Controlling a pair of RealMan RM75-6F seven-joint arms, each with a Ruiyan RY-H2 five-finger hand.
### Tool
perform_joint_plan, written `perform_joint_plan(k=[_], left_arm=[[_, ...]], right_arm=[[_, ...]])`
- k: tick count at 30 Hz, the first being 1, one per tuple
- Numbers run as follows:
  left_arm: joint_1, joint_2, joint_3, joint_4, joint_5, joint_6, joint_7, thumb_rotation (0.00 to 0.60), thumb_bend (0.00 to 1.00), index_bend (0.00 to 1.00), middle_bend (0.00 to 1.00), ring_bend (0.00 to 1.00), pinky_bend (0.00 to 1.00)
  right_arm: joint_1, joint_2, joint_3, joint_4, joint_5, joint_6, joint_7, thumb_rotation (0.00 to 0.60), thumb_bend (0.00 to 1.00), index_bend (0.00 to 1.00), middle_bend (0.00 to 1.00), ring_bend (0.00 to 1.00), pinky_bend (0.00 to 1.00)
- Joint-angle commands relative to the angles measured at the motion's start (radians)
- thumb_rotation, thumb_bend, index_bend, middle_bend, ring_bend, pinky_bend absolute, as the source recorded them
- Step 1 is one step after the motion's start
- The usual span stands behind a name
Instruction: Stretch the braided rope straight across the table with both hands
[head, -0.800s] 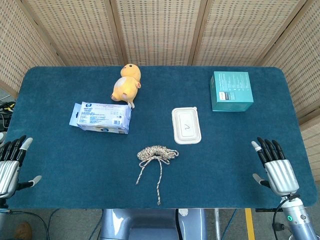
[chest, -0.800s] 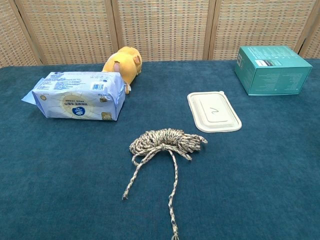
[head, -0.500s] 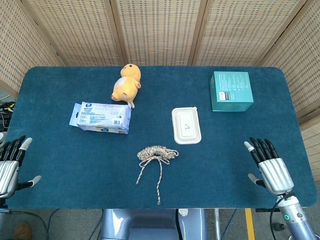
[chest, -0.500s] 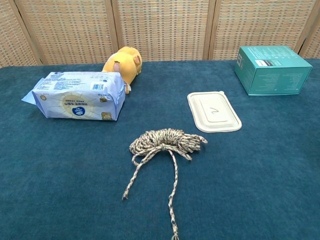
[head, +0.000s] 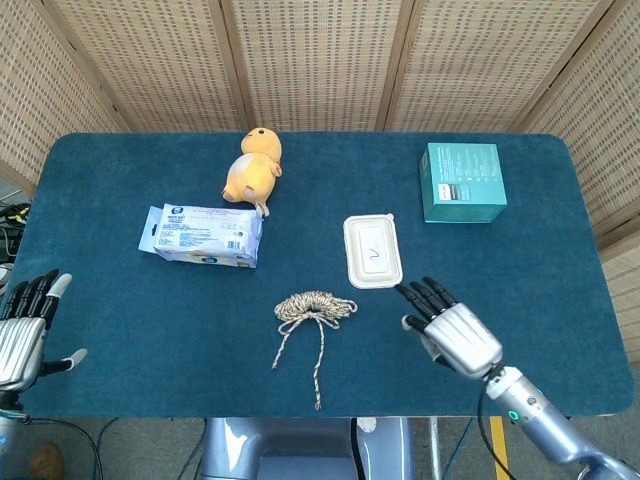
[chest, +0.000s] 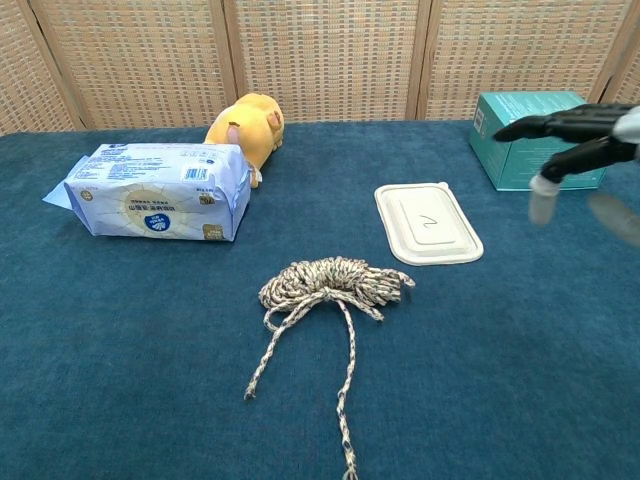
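Note:
The braided rope lies coiled near the table's front middle, with two loose ends trailing toward the front edge. My right hand hovers half closed over the table to the right of the coil, fingers partly bent and holding nothing. At the table's front left corner my left hand stays open with nothing in it; the chest view does not show it. Neither hand touches the rope.
A white lidded container lies just behind and right of the coil. A wipes pack and a yellow plush toy lie at back left. A teal box stands at back right.
My right hand has swung in from the table's right edge toward the middle, now close to the rope's right side. The left hand and rope have not moved.

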Motion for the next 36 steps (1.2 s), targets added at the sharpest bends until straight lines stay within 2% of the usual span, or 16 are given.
perform_joint_plan(k=[1,9,17,24,29,36], left_arm=[[-0.004,-0.006,-0.002,0.002,-0.009,-0.007,0.009,0.600,0.00,0.00,0.00,0.00,0.00],[-0.024,-0.026,-0.010,0.014,-0.049,-0.045,0.046,0.600,0.00,0.00,0.00,0.00,0.00],[-0.034,-0.044,-0.013,0.023,-0.069,-0.060,0.074,0.600,0.00,0.00,0.00,0.00,0.00],[-0.038,-0.055,-0.011,0.027,-0.073,-0.062,0.094,0.600,0.00,0.00,0.00,0.00,0.00],[-0.043,-0.060,-0.009,0.026,-0.076,-0.067,0.106,0.600,0.00,0.00,0.00,0.00,0.00],[-0.044,-0.061,-0.009,0.027,-0.079,-0.066,0.106,0.600,0.00,0.00,0.00,0.00,0.00]], right_arm=[[0.122,-0.048,0.047,-0.065,0.037,-0.175,-0.090,0.600,0.75,0.40,0.00,0.00,0.00],[0.264,-0.208,0.095,-0.021,0.164,-0.408,-0.280,0.600,0.80,0.39,0.00,0.00,0.00],[0.356,-0.371,0.116,0.034,0.305,-0.498,-0.438,0.600,0.81,0.39,0.00,0.00,0.00],[0.418,-0.451,0.106,0.075,0.445,-0.517,-0.566,0.600,0.81,0.39,0.00,0.00,0.00],[0.458,-0.498,0.075,0.095,0.546,-0.501,-0.650,0.600,0.81,0.39,0.00,0.00,0.00],[0.485,-0.521,0.026,0.089,0.619,-0.464,-0.705,0.600,0.83,0.39,0.00,0.00,0.00]])
